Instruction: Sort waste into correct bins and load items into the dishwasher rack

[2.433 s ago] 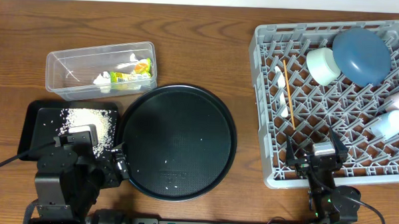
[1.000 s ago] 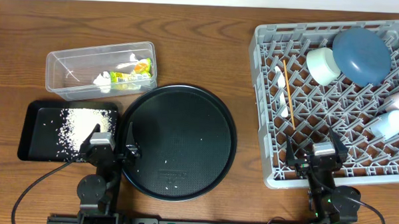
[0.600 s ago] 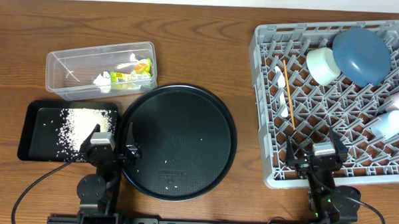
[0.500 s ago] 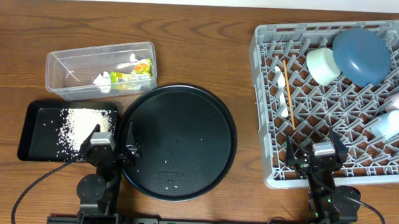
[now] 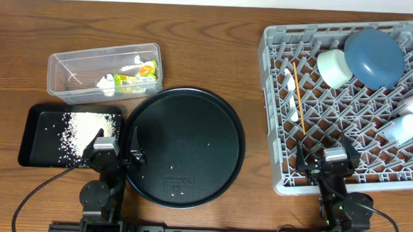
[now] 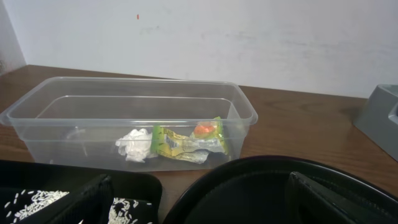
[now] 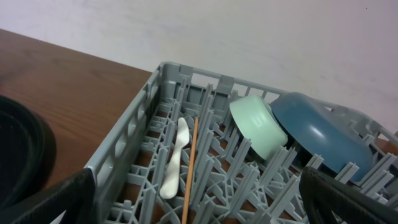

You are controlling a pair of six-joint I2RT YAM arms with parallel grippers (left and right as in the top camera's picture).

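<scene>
Round black plate [image 5: 185, 139] flat on the tabletop [image 5: 208, 54], between rice tray [image 5: 37, 134] and rack [image 5: 272, 97]. Looks stiff, wide, probably light yet slippery; best to pinch the raised rim. Left fingers [image 6: 68, 202] and right fingers [image 7: 43, 199] apart, holding nothing.

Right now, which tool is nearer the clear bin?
Left. The left tool sits just in front of the clear bin, by the rice tray; the right tool is far across the table, at the rack's near edge.

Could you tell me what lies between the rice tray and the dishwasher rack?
The round black tray lies between the rice tray and dishwasher rack, per the overhead view.
</scene>
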